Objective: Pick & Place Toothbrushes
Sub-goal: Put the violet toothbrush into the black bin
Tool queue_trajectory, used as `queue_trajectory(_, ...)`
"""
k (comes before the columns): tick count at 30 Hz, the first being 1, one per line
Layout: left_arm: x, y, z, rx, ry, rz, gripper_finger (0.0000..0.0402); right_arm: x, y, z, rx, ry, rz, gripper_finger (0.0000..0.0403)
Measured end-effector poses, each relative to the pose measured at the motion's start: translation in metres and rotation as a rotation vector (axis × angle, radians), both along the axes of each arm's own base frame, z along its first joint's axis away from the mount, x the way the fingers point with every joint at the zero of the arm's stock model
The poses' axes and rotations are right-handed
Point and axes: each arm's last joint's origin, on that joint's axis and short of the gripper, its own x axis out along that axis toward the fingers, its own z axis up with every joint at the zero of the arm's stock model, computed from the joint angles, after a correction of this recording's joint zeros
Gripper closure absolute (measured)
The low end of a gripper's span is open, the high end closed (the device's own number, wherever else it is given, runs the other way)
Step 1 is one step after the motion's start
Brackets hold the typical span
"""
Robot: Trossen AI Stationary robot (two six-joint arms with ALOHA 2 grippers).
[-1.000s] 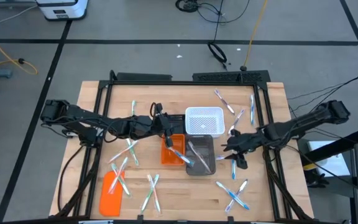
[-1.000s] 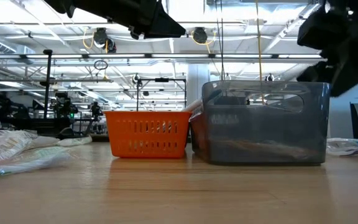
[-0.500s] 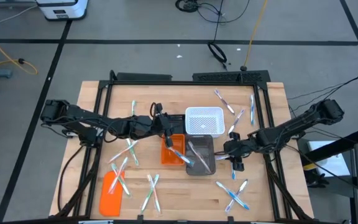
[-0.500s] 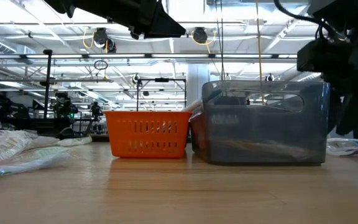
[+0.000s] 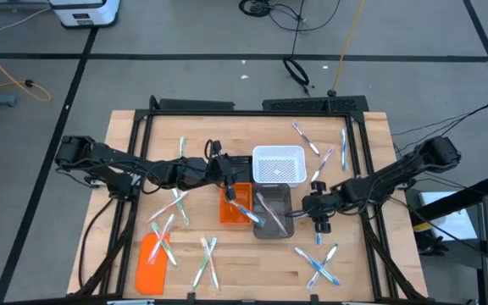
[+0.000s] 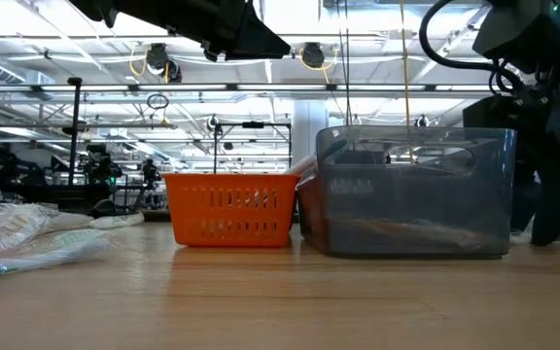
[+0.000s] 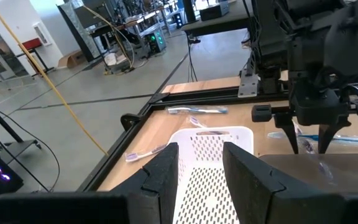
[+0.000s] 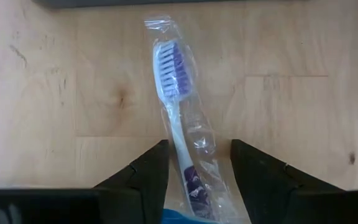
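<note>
My right gripper points straight down, low over the table just right of the grey bin. It is open. Its fingers stand on either side of a plastic-wrapped toothbrush with purple bristles, which lies flat on the wood. I see no touch. My left gripper hovers open and empty over the orange bin. More toothbrushes lie scattered near left, near middle, near right and far right. Some lie in the grey bin.
A white mesh basket stands behind the grey bin. A flat orange lid lies at the near left corner. In the low view the right arm stands close beside the grey bin's wall. Black frame rails edge the table.
My right gripper has come down and moved slightly toward the table's left, from above the grey bin's height to table level beside that bin, over the wrapped toothbrush. The left arm has kept still.
</note>
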Motion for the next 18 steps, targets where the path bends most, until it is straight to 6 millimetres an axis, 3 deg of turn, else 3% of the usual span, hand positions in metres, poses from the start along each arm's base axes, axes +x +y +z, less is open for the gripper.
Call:
queue_trajectory(4,0.0,0.0,0.0,0.0,0.0,0.0,0.0273,0.0,0.0,-0.001,-0.005,0.006,-0.001,0.0283)
queue_trajectory(10,0.0,0.0,0.0,0.0,0.0,0.0,0.0273,-0.001,-0.001,0.001,-0.002,-0.004,-0.002,0.0385)
queue_trajectory(18,0.0,0.0,0.0,0.0,0.0,0.0,0.0273,-0.006,-0.002,0.014,0.026,-0.041,-0.008,0.0397)
